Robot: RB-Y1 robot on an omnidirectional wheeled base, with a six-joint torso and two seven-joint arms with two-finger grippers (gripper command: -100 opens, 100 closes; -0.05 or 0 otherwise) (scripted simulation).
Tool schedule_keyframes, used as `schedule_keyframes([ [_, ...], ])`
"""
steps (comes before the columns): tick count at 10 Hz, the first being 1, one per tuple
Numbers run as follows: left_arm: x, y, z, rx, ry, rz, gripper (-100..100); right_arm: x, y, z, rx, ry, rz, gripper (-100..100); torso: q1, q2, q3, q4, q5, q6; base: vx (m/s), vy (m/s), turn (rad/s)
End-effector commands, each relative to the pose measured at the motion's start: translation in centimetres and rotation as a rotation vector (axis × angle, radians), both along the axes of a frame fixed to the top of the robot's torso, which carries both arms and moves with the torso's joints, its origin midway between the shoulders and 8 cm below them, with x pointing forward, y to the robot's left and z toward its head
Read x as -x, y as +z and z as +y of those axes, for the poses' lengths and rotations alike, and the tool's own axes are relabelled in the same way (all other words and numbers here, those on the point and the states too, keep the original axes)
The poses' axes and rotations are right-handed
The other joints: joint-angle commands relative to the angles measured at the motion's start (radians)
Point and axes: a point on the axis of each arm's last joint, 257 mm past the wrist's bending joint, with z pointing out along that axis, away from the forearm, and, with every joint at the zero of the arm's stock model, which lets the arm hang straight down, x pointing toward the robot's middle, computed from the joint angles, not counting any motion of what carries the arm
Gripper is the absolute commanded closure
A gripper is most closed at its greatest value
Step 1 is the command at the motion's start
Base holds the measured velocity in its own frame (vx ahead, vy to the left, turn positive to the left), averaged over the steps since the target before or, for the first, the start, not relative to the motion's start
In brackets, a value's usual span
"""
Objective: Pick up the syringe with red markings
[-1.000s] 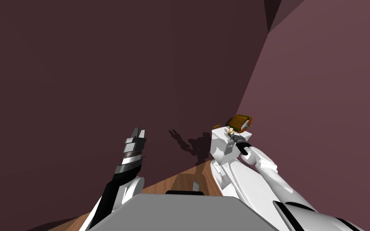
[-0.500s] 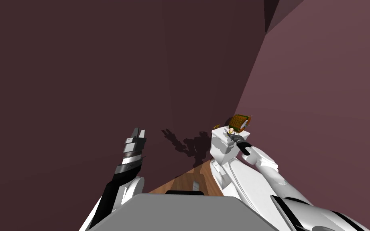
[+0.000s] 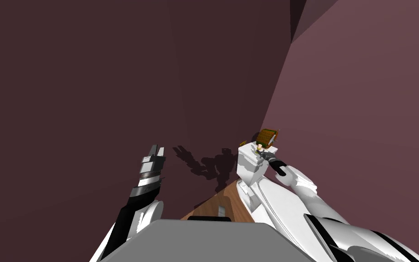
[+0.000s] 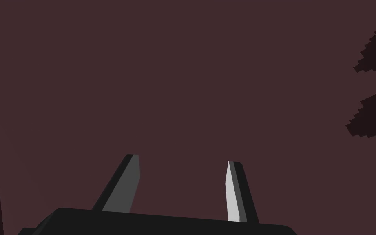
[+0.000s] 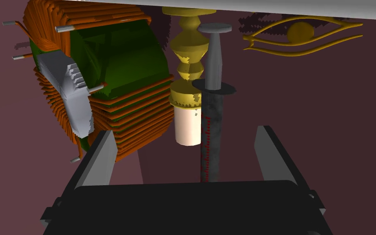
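Head view has slid sideways over the last second: wall corner and shadows drift across the frame together; that's your base or torso turning, not the objects. Right hand (image 3: 264,154) stays at the top of the white boxy fixture (image 3: 248,166), so alignment looks undisturbed.

Right wrist view: dark grey syringe with red scale markings (image 5: 210,134) lies along the hand's axis, between the fingers of the right hand (image 5: 186,130), plunger end pointing away; fingers are spread, clear of the barrel on both sides; no grip yet.

Close neighbours: cream cylinder with a gold turned top (image 5: 187,126) just beside the barrel; copper-wound green coil with a grey bracket (image 5: 101,81) next to one finger; gold eye-shaped ornament (image 5: 301,36) further off.

My read: approach is done; the next step is to close; watch that finger brushing the coil, and the cylinder getting pinched too.

Left hand (image 4: 182,159) is raised off to the side, fingers spread, idle.
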Motion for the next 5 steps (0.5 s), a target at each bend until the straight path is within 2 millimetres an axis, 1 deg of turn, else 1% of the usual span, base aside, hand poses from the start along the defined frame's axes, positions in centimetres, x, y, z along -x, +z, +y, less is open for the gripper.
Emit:
schedule_keyframes([
  [1, 0.0, 0.0, 0.0, 0.0, 0.0, 0.0, 0, -0.1, 0.0, 0.4, -0.002, 0.021, -0.003, -100, 0.0, 0.0, 0.0, 0.0, 0.0, 0.0, 0.039, 0.048, 0.001],
  [2, 0.0, 0.0, 0.0, 0.0, 0.0, 0.0, 0, -0.4, 0.6, 0.1, -0.001, 0.034, -0.014, -100, -0.002, 0.001, 0.001, 0.0, 0.0, -0.001, 0.083, 0.068, -0.241],
  [3, 0.0, 0.0, 0.0, 0.0, 0.0, 0.0, 0, -0.4, 0.3, 0.5, -0.005, 0.057, -0.014, -100, -0.002, -0.001, 0.0, 0.0, 0.0, 0.001, 0.08, 0.094, -0.153],
  [4, 0.0, 0.0, 0.0, 0.0, 0.0, 0.0, 0, -0.7, 1.0, 0.0, -0.003, 0.06, -0.026, -100, 0.0, -0.001, 0.0, 0.0, 0.0, 0.0, 0.096, 0.116, -0.258],
  [5, 0.0, 0.0, 0.0, 0.0, 0.0, 0.001, 0, -0.5, 0.6, 0.3, -0.009, 0.075, -0.023, -100, 0.001, -0.002, -0.001, 0.0, 0.0, 0.001, 0.052, 0.093, -0.128],
])
